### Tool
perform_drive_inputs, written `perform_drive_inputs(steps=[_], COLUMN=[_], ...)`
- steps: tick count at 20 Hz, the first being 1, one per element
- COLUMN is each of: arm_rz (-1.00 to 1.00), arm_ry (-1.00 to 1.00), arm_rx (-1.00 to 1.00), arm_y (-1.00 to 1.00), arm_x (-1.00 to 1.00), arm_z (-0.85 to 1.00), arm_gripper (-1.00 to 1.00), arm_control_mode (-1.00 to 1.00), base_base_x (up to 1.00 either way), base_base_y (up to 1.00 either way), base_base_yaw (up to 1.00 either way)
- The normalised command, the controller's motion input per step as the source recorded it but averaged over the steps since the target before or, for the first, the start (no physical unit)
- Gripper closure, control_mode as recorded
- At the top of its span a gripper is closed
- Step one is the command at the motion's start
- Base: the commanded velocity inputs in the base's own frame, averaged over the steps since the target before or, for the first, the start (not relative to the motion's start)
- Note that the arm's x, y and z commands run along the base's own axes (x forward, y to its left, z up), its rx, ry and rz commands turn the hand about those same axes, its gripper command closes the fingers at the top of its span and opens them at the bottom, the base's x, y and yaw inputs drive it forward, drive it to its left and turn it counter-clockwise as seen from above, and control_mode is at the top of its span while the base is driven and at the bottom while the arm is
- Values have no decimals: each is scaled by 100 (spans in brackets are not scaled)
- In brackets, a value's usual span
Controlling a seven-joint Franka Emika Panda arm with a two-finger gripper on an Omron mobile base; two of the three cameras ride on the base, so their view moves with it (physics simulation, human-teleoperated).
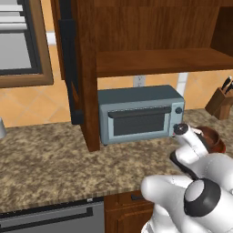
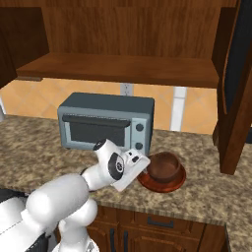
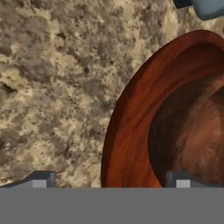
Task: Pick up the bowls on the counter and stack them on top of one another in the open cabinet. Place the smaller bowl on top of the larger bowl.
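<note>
The smaller bowl [image 2: 164, 166], dark brown and deep, sits inside the larger bowl [image 2: 173, 185], wide and reddish, on the counter [image 2: 211, 162] right of the toaster oven. In the hand view the larger bowl's rim [image 3: 127, 131] curves up the middle, with the smaller bowl [image 3: 188, 140] in its hollow. My gripper [image 3: 110, 181] hangs open over the larger bowl's left rim. One fingertip [image 3: 39, 179] is over bare counter [image 3: 52, 87]; the other is over the bowls. From the left the bowls [image 1: 213, 136] peek out behind my wrist. The open cabinet's shelf [image 2: 118, 66] is bare above.
A grey-blue toaster oven [image 1: 141, 113] stands on the counter [image 1: 45, 159] under the cabinet shelf [image 1: 159, 61], just left of the bowls. The cabinet doors [image 1: 68, 68] [image 2: 236, 88] hang open on both sides. A knife block [image 1: 220, 102] stands at the back right.
</note>
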Motion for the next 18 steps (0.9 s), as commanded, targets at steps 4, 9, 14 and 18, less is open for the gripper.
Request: perform_drive_inputs(steps=[4,9,14,18], arm_rz=[0,0,0,4], arm_ry=[10,3,3,0], arm_rx=[-1,0,6,5], arm_y=[-1,0,3,10], arm_x=[26,0,-16,-72], arm_z=[-36,3,64,100], arm_gripper=[100,100,100,100], arm_control_mode=[-100,-100,-100,-100], base_base_x=[0,0,0,0], base_base_y=[0,0,0,0], base_base_yaw=[0,0,0,0])
